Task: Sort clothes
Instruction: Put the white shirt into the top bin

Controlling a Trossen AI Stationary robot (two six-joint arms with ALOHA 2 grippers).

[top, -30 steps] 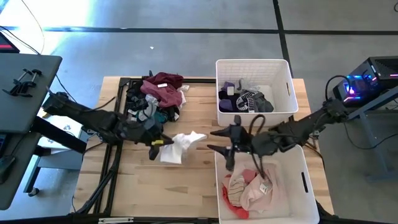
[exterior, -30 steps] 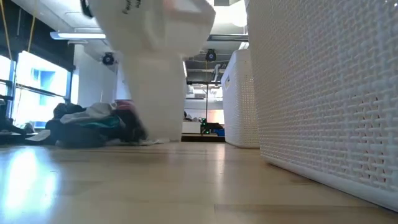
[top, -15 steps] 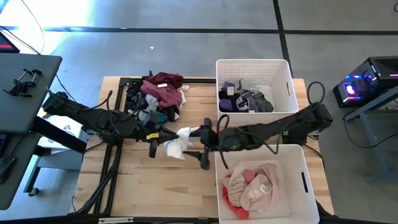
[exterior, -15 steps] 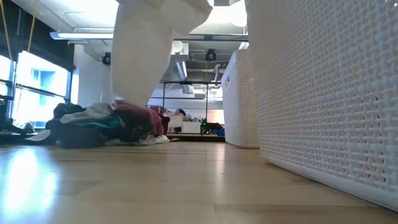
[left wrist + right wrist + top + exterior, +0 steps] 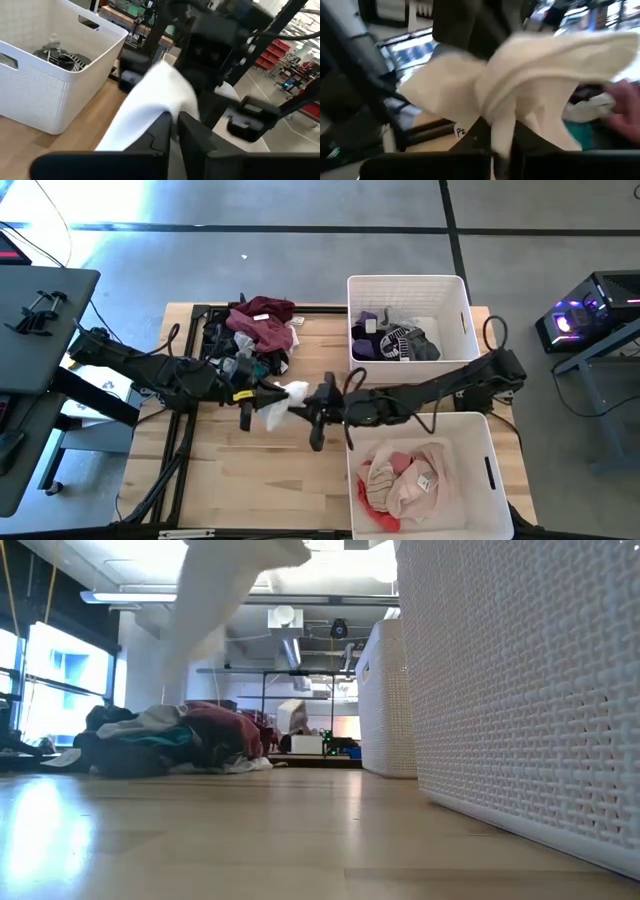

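A white garment [image 5: 285, 398] hangs in the air between my two grippers, over the middle of the table; in the low view its lower end [image 5: 215, 620] is clear of the wood. My left gripper [image 5: 266, 393] is shut on its left side, and my right gripper [image 5: 308, 406] is shut on its right side. The other clothes lie in a maroon, black and teal pile [image 5: 250, 335] at the table's far left. Both grippers reach roughly level toward each other. My left gripper pinches a bunched part of the white garment [image 5: 161, 102] between its two fingers, coming level from the table's left. The cloth is lifted clear and drapes away past the fingers. My right gripper pinches a gathered fold of the same garment [image 5: 501, 117] between its two fingers, coming level from the table's right. The cloth spreads out beyond the fingers and hangs off the table.
A white bin [image 5: 462, 308] at the far right holds dark and striped clothes. A second white bin [image 5: 495, 480] at the near right holds pink and red ones. Bare wood [image 5: 270, 480] lies near the table's front, left of that bin.
My right gripper has swung from above the near bin toward the table's left, gone down to the white garment and shut on it. My left gripper has risen a little with the garment, whose lower end has come up off the table.
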